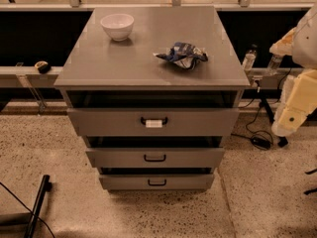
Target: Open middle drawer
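The grey metal cabinet (148,63) stands in the middle of the camera view with three drawers. The middle drawer (198,158) is the second front down, with a small plain black loop handle (155,157). It looks pushed in, with a dark gap above its front. The top drawer (99,122) carries a white tag on its handle (154,122). The lowest drawer (124,182) sits below. My gripper (286,125) hangs at the lower end of the cream arm (302,95) at the right edge, well right of the cabinet and apart from it.
A white bowl (117,26) and a crumpled blue snack bag (181,54) lie on the cabinet top. Two bottles (249,59) stand on a ledge to the right. Cables and a black adapter (260,142) lie on the floor there. A black pole (38,205) lies at lower left.
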Robot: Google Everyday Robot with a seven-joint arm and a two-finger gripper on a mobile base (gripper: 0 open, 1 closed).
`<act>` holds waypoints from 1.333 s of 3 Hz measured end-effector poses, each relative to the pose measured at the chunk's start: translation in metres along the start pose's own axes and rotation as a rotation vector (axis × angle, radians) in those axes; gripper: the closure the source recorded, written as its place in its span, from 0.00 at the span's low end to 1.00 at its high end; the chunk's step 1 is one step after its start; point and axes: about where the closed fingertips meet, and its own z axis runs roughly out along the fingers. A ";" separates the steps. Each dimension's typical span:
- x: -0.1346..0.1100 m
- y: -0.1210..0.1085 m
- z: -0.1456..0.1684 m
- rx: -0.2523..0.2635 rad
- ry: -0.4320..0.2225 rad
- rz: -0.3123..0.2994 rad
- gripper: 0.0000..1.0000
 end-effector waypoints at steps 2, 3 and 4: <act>0.006 0.023 0.049 -0.041 -0.022 0.011 0.00; 0.013 0.018 0.065 -0.063 -0.058 0.016 0.00; 0.024 0.050 0.141 -0.114 -0.166 0.006 0.00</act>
